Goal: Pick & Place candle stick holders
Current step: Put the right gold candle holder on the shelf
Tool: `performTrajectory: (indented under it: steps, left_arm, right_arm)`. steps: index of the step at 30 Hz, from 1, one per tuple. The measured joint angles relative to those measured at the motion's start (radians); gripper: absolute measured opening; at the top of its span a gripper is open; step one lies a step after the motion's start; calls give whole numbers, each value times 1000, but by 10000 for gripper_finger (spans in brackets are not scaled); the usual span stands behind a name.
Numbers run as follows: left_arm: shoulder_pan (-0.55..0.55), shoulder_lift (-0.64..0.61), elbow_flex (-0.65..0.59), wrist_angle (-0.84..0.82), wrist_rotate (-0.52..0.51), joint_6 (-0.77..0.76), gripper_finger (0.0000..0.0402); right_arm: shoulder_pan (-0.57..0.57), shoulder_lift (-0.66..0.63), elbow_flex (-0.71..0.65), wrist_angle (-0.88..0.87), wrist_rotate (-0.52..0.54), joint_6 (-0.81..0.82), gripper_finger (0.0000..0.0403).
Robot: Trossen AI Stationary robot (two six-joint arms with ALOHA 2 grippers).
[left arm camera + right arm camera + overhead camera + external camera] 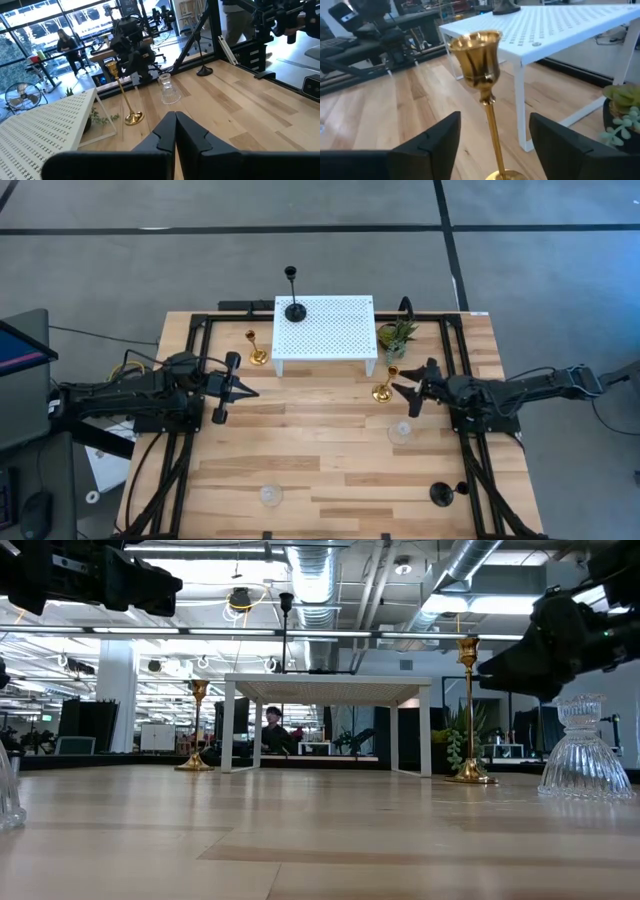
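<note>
Right hand [404, 392] spread wide, gold candle stick holder [381, 391] upright on the tabletop [330, 450] between its fingers, seemingly untouched, beside the white perforated stand [325, 330]. Left hand [233, 389] closed, empty.

We see one holder [295, 310] on the stand [325, 328]; plant [396, 337] just right of it; right end effector [404, 388] beside a holder [382, 391].

Beyond the pale wood-plank tabletop [330, 450] lies a grey concrete floor [200, 260] crossed by dark lines, while the open workshop behind shows exposed silver ceiling ducts [310, 580], strip lights, large windows [60, 20], a floor fan [22, 95] and a seated person [272, 730].
</note>
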Motion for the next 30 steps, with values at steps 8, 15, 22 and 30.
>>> performTrajectory:
  steps: [8,15,22,30]
  left_arm:
    - [0,0,0,0,0,0,7]
    - [0,0,0,0,0,0,6]
    - [0,0,0,0,0,0,8]
    - [0,0,0,0,0,0,5]
  right_arm:
    - [-3,90,0,111,-25,-15,239]
    - [-46,189,0,200,-24,-16,225]
    - [-64,291,0,297,-24,-16,201]
    - [-64,390,0,411,-24,-17,153]
